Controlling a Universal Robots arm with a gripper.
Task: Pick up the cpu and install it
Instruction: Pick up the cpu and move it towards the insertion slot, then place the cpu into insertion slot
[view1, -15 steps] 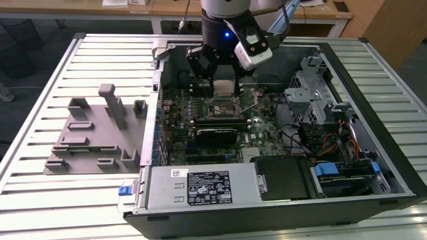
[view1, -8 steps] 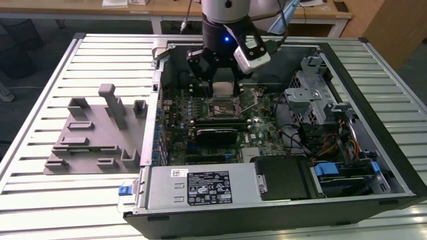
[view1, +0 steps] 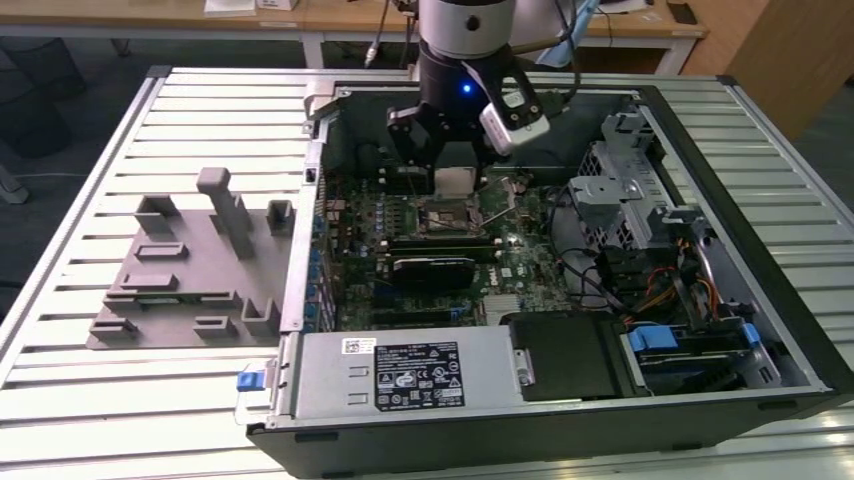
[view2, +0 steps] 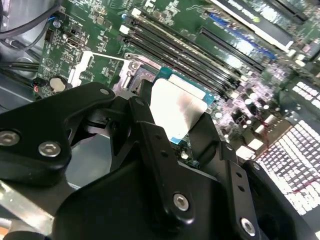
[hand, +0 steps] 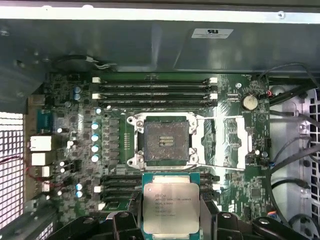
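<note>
In the exterior view, you see the gripper (view1: 454, 185) hanging inside the open case (view1: 801, 340), its fingers (view1: 416, 140) pinching the cpu (view1: 455, 179) by two opposite edges. The cpu is held above the board (view1: 527, 265), just beside the socket (view1: 445, 218) and not in it. The grey fixture (view1: 174, 270) sits on the table (view1: 200, 120), to the exterior view's left of the case.

In the second wrist view, your gripper (view2: 176, 131) has black fingers (view2: 150, 140) on either side of the cpu (view2: 176, 110). The silver top shows between them, with the memory slots (view2: 185, 47) beyond.

In the first wrist view, the cpu (hand: 171, 202) lies flat in the gripper (hand: 171, 212), apart from the socket (hand: 166, 141), whose frame stands open.
</note>
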